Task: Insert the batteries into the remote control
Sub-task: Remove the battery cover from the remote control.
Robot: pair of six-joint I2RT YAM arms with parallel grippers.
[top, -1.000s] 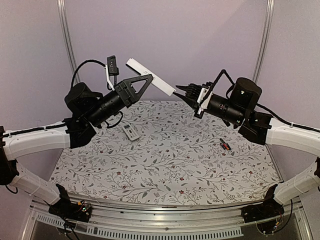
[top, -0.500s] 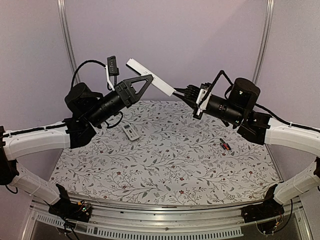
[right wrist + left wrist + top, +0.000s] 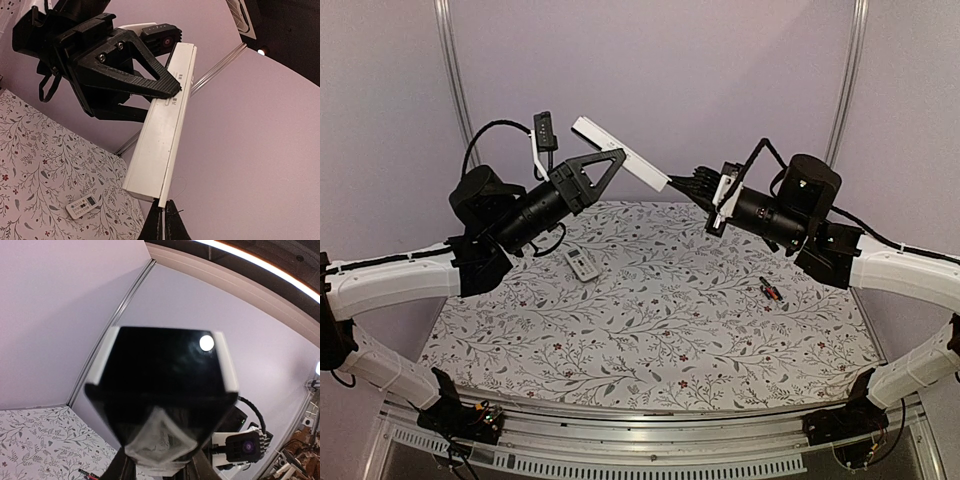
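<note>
Right gripper [image 3: 162,225]: is pinching fully closed at the free end of the remote control [image 3: 160,140]; over the last second the jaws have been narrowing from partly apart to pressed together, and the arm has been holding still at that end.
Grip content: fingertips are meeting right at the lower edge of the casing; whether a thin cover lip is sitting between them cannot be told.
Left gripper [image 3: 615,160]: is clamping the remote control across its body and holding it raised and tilted above the table [image 3: 650,330], unchanged over that second.
Batteries [image 3: 770,290]: are lying on the table below the right arm, well apart from both grippers, not picked up.
Small remote [image 3: 582,264]: is lying flat on the table beneath the left arm, untouched.
Step in hand, as judged: the right arm is working at the end of the held casing, probably at the battery cover.
Meaning for the task: loading is not yet beginning; the compartment is likely needing opening before any battery is being fetched.
Risk: closed fingertips may be slipping off the edge.
</note>
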